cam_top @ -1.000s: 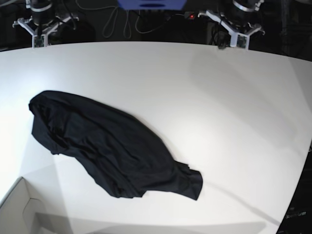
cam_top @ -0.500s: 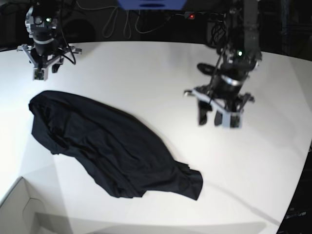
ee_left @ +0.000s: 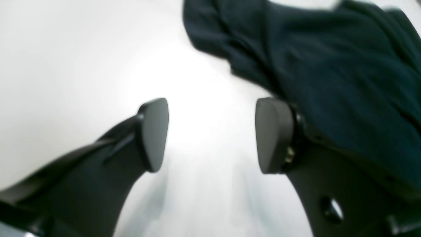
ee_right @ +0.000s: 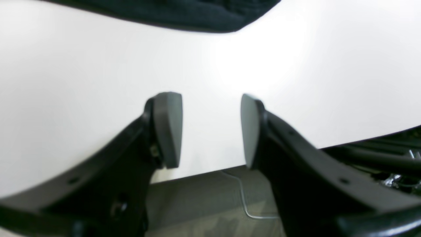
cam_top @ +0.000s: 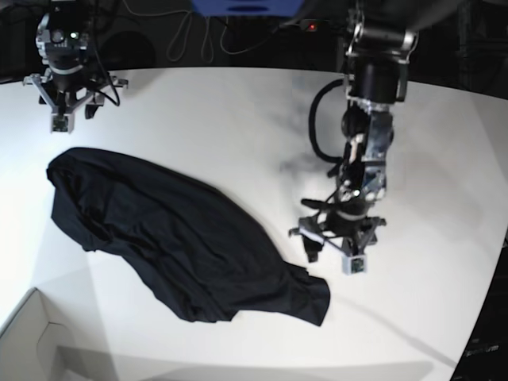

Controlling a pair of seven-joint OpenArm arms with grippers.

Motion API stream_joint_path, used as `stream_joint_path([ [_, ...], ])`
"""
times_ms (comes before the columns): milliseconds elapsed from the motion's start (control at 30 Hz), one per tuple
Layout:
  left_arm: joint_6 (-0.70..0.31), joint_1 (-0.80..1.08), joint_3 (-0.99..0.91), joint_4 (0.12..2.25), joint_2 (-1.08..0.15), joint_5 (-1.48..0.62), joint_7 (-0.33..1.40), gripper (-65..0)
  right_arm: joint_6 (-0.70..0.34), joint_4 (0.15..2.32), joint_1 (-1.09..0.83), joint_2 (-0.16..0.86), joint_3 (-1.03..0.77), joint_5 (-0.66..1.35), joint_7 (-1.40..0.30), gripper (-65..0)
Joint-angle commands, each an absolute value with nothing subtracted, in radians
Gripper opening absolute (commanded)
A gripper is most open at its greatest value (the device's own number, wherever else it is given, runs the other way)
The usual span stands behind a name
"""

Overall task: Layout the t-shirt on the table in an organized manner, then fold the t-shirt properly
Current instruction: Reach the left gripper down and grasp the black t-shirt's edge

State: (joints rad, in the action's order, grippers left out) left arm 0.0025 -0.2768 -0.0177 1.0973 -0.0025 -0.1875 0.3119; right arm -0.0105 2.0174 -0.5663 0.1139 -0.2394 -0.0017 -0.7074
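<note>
White tabletop (cam_top: 238,119), dark room behind; black t-shirt (cam_top: 175,238) lies at 8 o'clock of the wide-spread, empty left gripper (cam_top: 333,250); the right gripper (cam_top: 67,119) also gapes.

The left gripper (ee_left: 212,135) hangs over the white surface (ee_left: 75,59) with its two dark fingers (ee_left: 154,133) spread apart and nothing between them. The black t-shirt (ee_left: 329,65) lies crumpled just beyond the right-hand finger, the picture blurred.

This looks like a robotics lab: a bare white table (cam_top: 198,119) under two mounted arms, with loose cables (cam_top: 190,36) trailing along its dark far edge.
</note>
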Motion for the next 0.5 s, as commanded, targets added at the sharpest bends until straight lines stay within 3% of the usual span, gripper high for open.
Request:
stream_joint_path([
  [0,-0.004,-0.337,-0.015,1.059,0.010,-0.193,0.249,-24.6,-0.007,2.032,-0.573,0.119,-0.243,-0.005,-0.688,-35.8],
  [267,-0.005,-0.565,-0.013,0.576,0.044,-0.191,-0.001,-24.6,-0.005,2.032,-0.595,0.119,-0.243,-0.007,-0.694,-35.8],
  [467,-0.007,-0.641,0.019,0.398,0.045,-0.183,-0.133,-24.9,-0.005,2.031,-0.601,0.114,-0.295,-0.007,-0.696,-35.8],
])
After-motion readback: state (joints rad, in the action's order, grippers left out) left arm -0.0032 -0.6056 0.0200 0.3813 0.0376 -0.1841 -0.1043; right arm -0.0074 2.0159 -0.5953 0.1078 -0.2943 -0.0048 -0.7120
